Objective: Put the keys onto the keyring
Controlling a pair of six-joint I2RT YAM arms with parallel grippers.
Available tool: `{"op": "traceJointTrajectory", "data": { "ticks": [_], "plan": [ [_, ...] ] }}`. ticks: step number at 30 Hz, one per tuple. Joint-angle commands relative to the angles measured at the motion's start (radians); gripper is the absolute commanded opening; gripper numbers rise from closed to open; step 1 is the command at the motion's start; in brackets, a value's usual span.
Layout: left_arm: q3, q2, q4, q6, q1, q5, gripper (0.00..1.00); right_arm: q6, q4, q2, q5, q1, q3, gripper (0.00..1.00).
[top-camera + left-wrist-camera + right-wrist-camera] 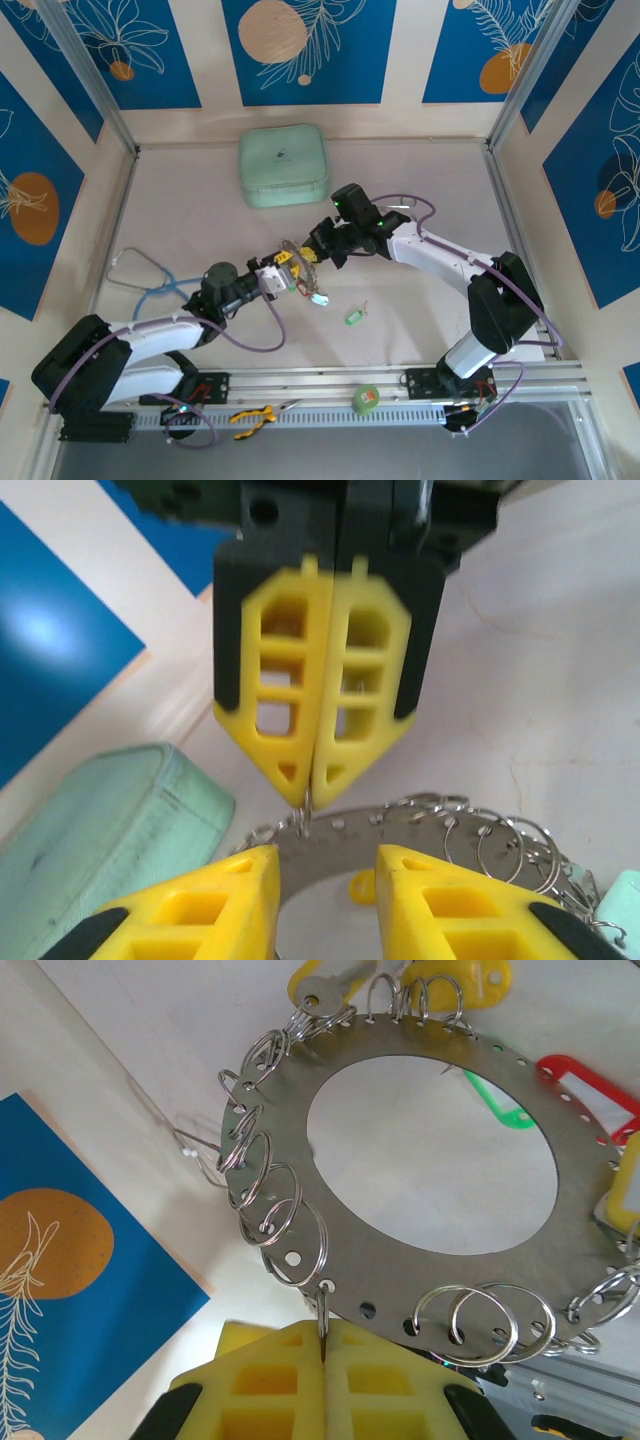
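- right gripper point(322, 243) point(323, 1332): clenched, pads tight on a small split ring point(322, 1300).
- That split ring is threaded through a hole at the rim of the keyring point(297, 262) point(400, 1278).
- keyring sits mid-workspace, lifted off the table point(420, 200), between the two grippers. Its plate is close to face-on to the right wrist camera.
- left gripper point(281, 270) point(328, 858): released, fingers point(210, 900) apart. The tips are just at the keyring's edge, across from the right gripper, with nothing pinched between them.
- Rim carries a row of other split rings. Keys point(320, 995) hang off the far side, with a yellow tag point(462, 982) and a red tag point(590, 1088).
- One green-tagged key point(352, 316) lies loose on the table, near the keyring on the right arm's side and toward the bases.
- Mint case point(284, 165) is at the back, well apart. Stethoscope point(150, 280) is on the left beside the left arm.
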Motion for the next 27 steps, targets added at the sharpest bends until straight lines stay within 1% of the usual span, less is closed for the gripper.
{"op": "traceJointTrajectory", "data": {
  "ticks": [1, 4, 13, 18, 27],
  "plan": [
    [0.017, 0.035, -0.007, -0.024, -0.007, -0.069, 0.31, 0.023, 0.017, -0.01, -0.008, 0.01, -0.009, 0.0],
    [0.025, 0.063, 0.041, -0.025, -0.007, -0.087, 0.31, 0.029, 0.023, -0.012, -0.006, 0.013, -0.016, 0.0],
    [0.027, 0.105, 0.169, -0.051, -0.007, -0.055, 0.32, 0.035, 0.026, -0.01, -0.002, 0.019, -0.021, 0.0],
    [0.033, 0.123, 0.186, -0.049, -0.008, -0.04, 0.31, 0.035, 0.028, -0.006, -0.005, 0.018, -0.017, 0.0],
    [0.046, 0.134, 0.198, -0.043, -0.007, -0.04, 0.26, 0.035, 0.028, 0.0, -0.014, 0.025, -0.012, 0.0]
  ]
}}
